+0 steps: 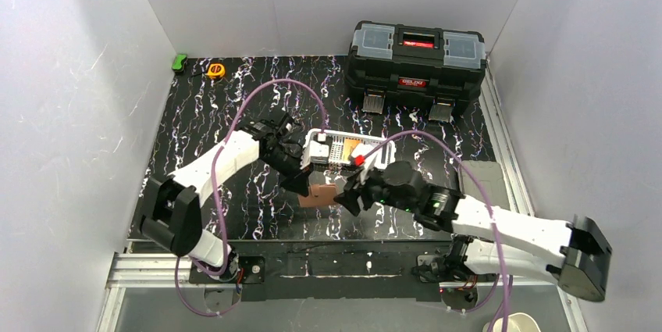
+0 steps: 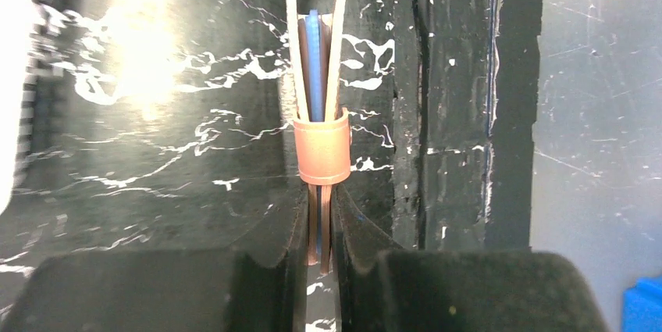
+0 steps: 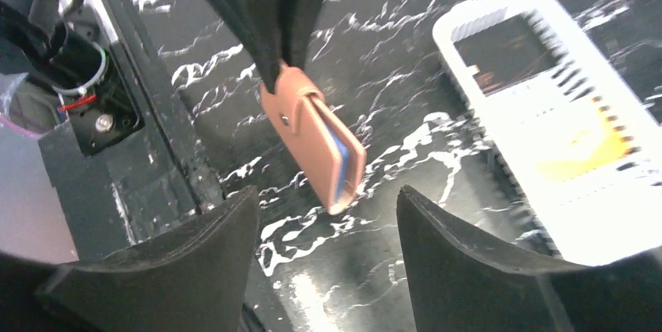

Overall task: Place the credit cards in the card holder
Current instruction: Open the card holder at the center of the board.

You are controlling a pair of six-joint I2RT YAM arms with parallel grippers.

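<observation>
The salmon-pink card holder [image 1: 320, 194] hangs folded above the black mat, and my left gripper [image 1: 300, 180] is shut on its edge. In the left wrist view the card holder [image 2: 320, 144] stands edge-on between the jaws of the left gripper [image 2: 320, 246], with a light blue credit card [image 2: 314, 58] between its flaps. My right gripper [image 1: 349, 191] is open just right of the holder and holds nothing. From the right wrist, the card holder [image 3: 308, 133] dangles ahead of the spread right gripper [image 3: 326, 195], a blue card edge [image 3: 337, 162] showing in it. An orange card [image 1: 353, 147] lies in the basket.
A white slotted basket [image 1: 322, 138] sits just behind the grippers; its rim [image 3: 468, 27] shows in the right wrist view. A black toolbox [image 1: 416, 55] stands at the back right. A yellow tape measure [image 1: 215, 70] and a green object [image 1: 180, 61] lie at the back left.
</observation>
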